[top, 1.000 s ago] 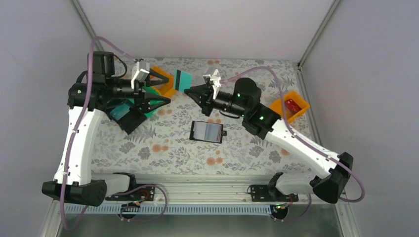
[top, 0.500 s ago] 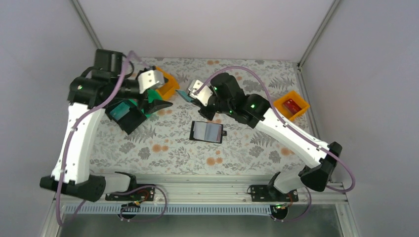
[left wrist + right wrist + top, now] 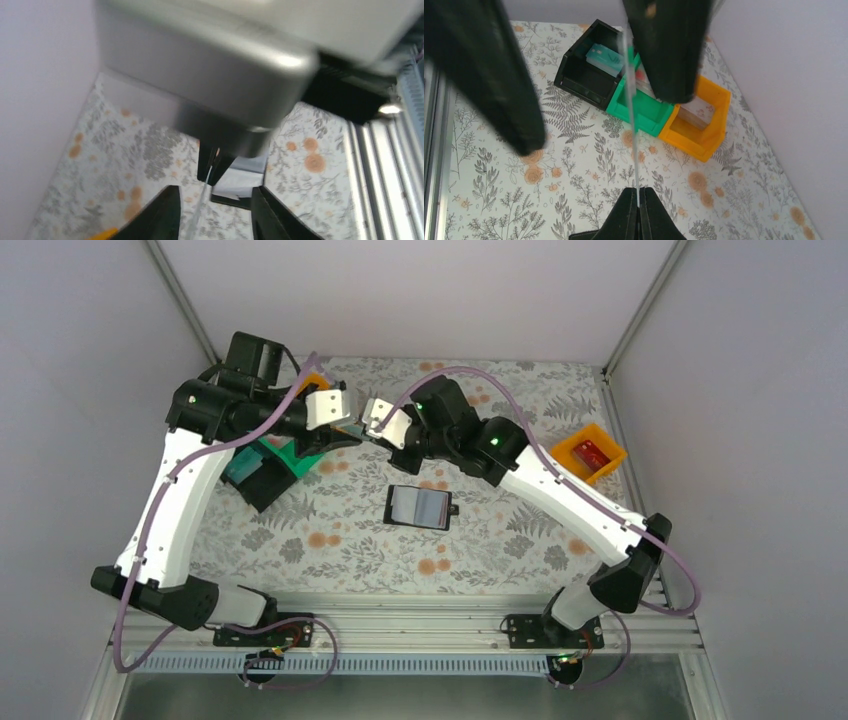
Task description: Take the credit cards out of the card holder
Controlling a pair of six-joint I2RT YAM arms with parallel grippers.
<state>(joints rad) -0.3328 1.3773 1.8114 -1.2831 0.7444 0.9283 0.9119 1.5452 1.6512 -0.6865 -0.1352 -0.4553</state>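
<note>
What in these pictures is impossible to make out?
- Credit card colour: both wrist views show it edge-on; overhead, the two wrists hide it.
- Card holder contents: too small in the overhead view.
- Much of the table, left wrist view: the right arm's blurred grey housing blocks it.

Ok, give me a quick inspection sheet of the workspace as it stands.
Surface: floral cloth, lying flat.
Job's things: card holder open, mid-table; one card held up between the grippers; red card in the right orange tray; teal card in the black tray.
Clutter: green tray and left orange tray beside the black one.
Grippers: right gripper shut on the card; left gripper open around its far end.
Cables: purple cables looped along both arms.
Surroundings: grey walls, metal rail at the near edge.
</note>
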